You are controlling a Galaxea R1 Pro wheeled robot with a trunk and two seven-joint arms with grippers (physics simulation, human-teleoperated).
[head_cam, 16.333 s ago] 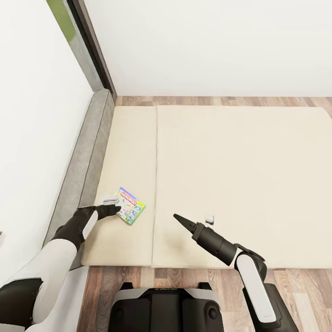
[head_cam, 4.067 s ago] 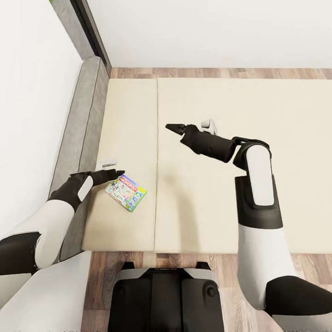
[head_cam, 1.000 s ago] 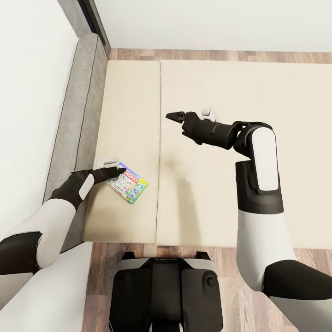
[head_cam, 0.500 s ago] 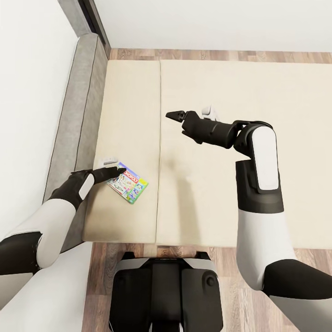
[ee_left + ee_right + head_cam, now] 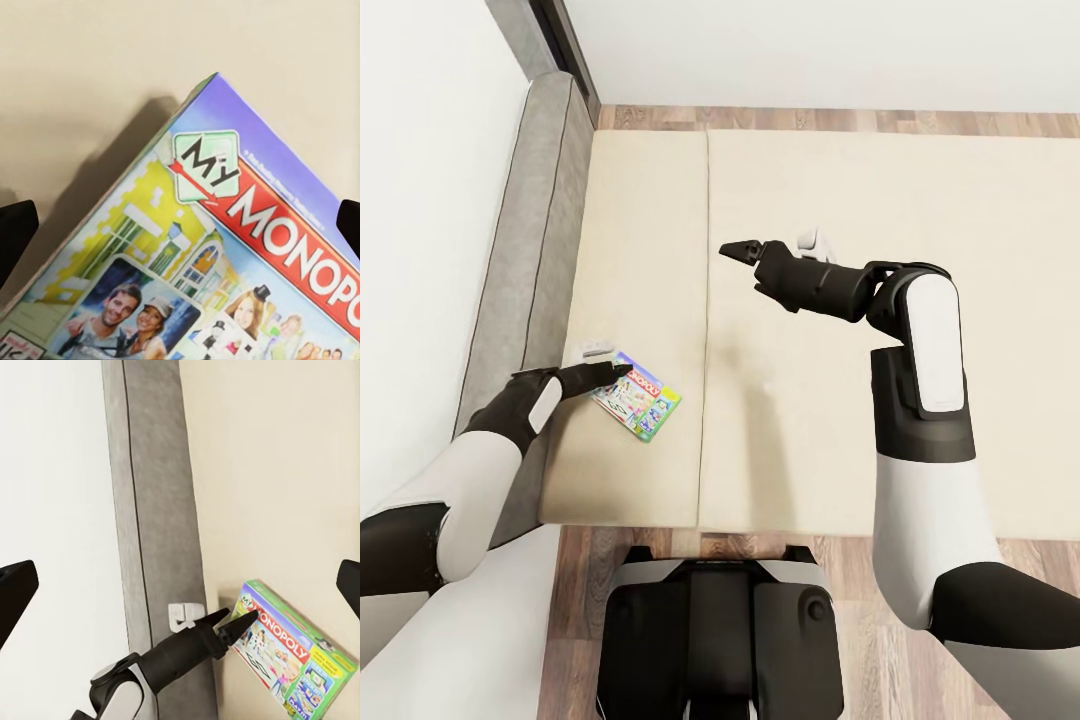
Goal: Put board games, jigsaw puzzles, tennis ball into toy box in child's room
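One board game (image 5: pixel 638 397), a white-green "My Monopoly" box with a red logo, lies flat on the beige mattress of the bed (image 5: pixel 860 180) near its left front corner. My left gripper (image 5: pixel 620 372) hovers open at the box's far-left corner. In the left wrist view the box (image 5: pixel 225 255) lies close under that gripper (image 5: pixel 180 225), whose dark fingertips (image 5: pixel 15 229) stand wide apart at the picture's sides. My right gripper (image 5: pixel 738 249) hangs open and empty above the mattress middle. Its wrist view looks down on the box (image 5: pixel 292 660) and the left gripper (image 5: pixel 238 622).
The bed's grey frame (image 5: pixel 525 230) runs along the white wall (image 5: pixel 420 200) on the left. Wood floor (image 5: pixel 840 120) lies beyond the mattress and in front of it by my base (image 5: pixel 720 640). A seam (image 5: pixel 705 330) splits the mattress lengthwise.
Nothing has visibly moved in the last second. Compared with 16 s ago, my right arm has risen and reached forward over the mattress, and the view has shifted closer.
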